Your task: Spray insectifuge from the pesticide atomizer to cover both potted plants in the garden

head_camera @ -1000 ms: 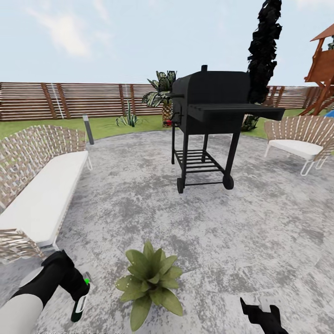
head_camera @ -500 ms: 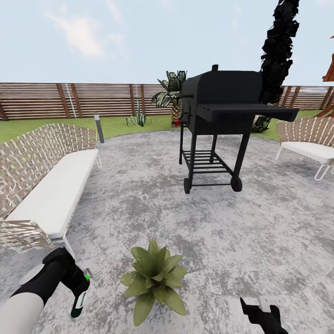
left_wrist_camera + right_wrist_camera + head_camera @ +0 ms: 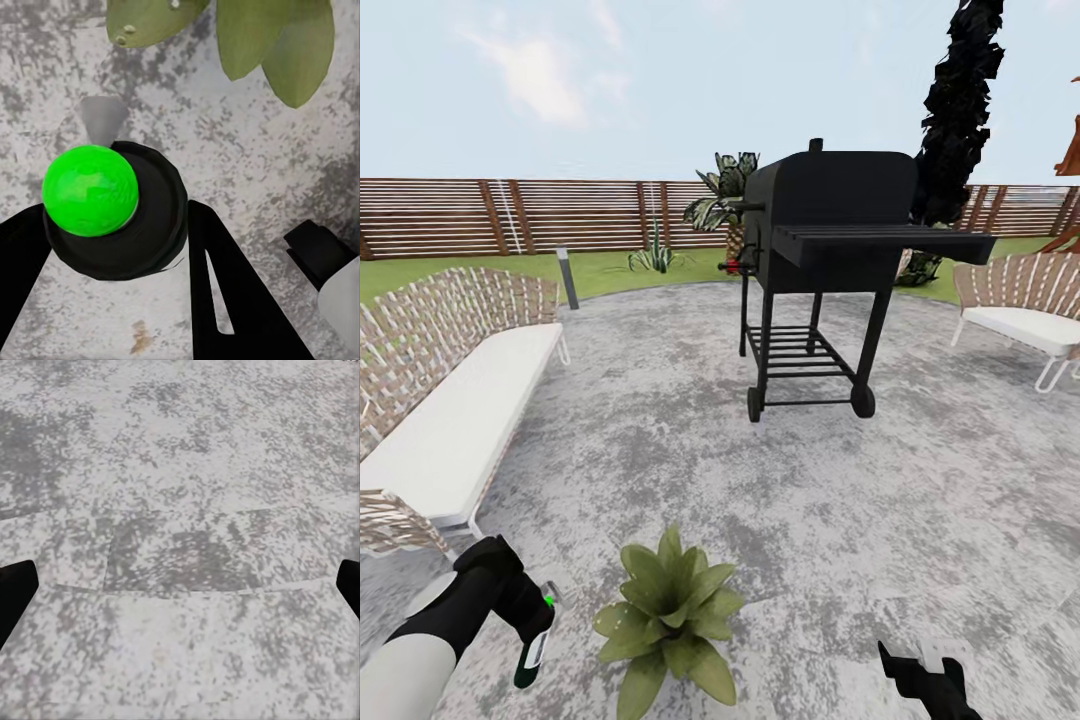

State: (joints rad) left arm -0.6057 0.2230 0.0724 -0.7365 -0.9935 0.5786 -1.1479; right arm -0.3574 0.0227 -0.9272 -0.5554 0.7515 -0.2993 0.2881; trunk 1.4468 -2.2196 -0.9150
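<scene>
From the head view, your left gripper (image 3: 530,640) is clenched on the pesticide atomizer (image 3: 532,655), low over the paving (image 3: 920,500), just beside the potted plant (image 3: 665,625). Open paving runs from the plant to the black grill (image 3: 830,270). A wicker bench (image 3: 450,400) lines the paving's left edge and a wicker chair (image 3: 1025,310) its right edge. Your right gripper (image 3: 925,680) hangs above bare paving.

In the left wrist view, the fingers (image 3: 225,285) grasp the atomizer's dark body with its green cap (image 3: 90,191); plant leaves (image 3: 277,45) lie just beyond.

In the right wrist view, the fingertips (image 3: 15,592) stand spread wide, released, over paving (image 3: 180,510).
</scene>
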